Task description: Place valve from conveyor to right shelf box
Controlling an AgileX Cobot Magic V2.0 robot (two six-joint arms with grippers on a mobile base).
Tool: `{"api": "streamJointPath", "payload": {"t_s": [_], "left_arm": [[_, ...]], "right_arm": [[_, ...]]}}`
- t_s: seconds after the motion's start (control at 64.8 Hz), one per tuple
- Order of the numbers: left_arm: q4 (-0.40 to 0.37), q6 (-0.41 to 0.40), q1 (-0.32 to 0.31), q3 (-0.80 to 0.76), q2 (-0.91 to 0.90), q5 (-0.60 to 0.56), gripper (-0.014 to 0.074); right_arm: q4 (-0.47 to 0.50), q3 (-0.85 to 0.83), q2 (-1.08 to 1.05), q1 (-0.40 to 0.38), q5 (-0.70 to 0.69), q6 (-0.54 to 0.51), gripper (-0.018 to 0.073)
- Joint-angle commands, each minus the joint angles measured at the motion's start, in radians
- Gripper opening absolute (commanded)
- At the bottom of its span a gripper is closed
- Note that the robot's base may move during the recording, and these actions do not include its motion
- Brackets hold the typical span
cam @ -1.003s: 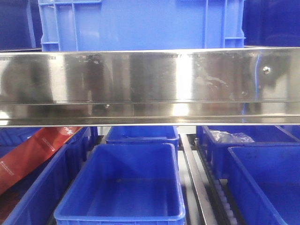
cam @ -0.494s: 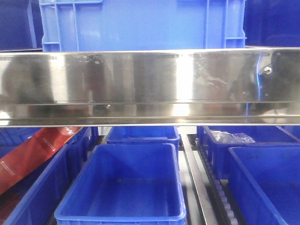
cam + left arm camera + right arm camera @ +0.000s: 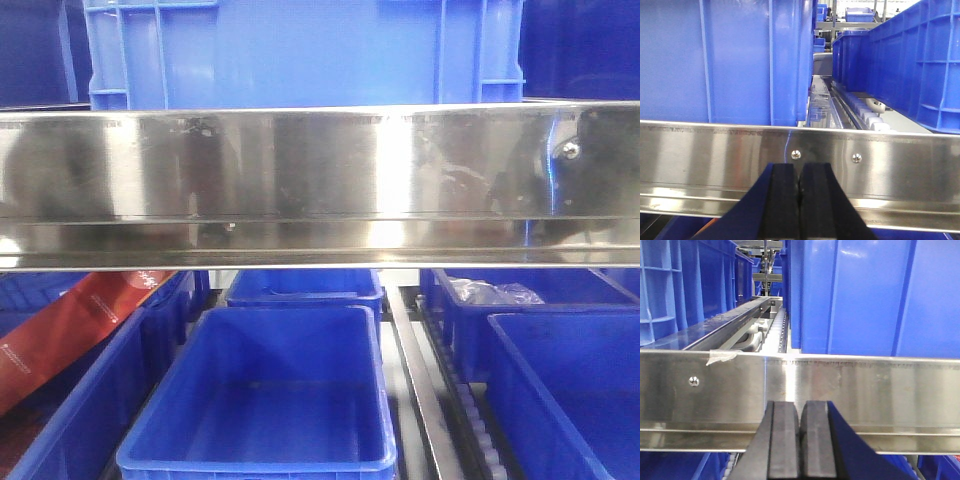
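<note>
The shelf's shiny steel front beam (image 3: pixel 320 180) spans the front view, with blue boxes above and below it. An empty blue box (image 3: pixel 265 400) sits on the lower level at centre, and another blue box (image 3: pixel 570 390) lies at the lower right. My left gripper (image 3: pixel 800 172) is shut and empty, close in front of the steel beam (image 3: pixel 715 155). My right gripper (image 3: pixel 800 412) is shut and empty, close in front of the beam (image 3: pixel 880 390). The valve and the conveyor are out of view. Neither gripper shows in the front view.
A large blue crate (image 3: pixel 300 50) stands on the upper level. A red package (image 3: pixel 70 330) lies in the lower left box. A clear plastic bag (image 3: pixel 490 292) lies in a rear right box. Roller rails (image 3: pixel 470 420) run between boxes. Blue crates (image 3: pixel 715 55) (image 3: pixel 870 295) stand behind the beam.
A dark reflection remains at the right end of the steel beam in the front view. Boxes and shelf are unchanged.
</note>
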Motion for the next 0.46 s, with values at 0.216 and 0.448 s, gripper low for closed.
{"api": "streamJointPath", "payload": {"t_s": [0.216,0.448], "left_arm": [[0.003,-0.007,-0.001,-0.002,-0.006,-0.017,-0.0111],[0.003,-0.007,-0.001,-0.002,-0.006,-0.017,-0.0111]], "right_arm": [[-0.008,0.003,-0.003,-0.005,-0.024,0.001,-0.0162],[-0.008,0.003,-0.003,-0.005,-0.024,0.001,-0.0162]]}}
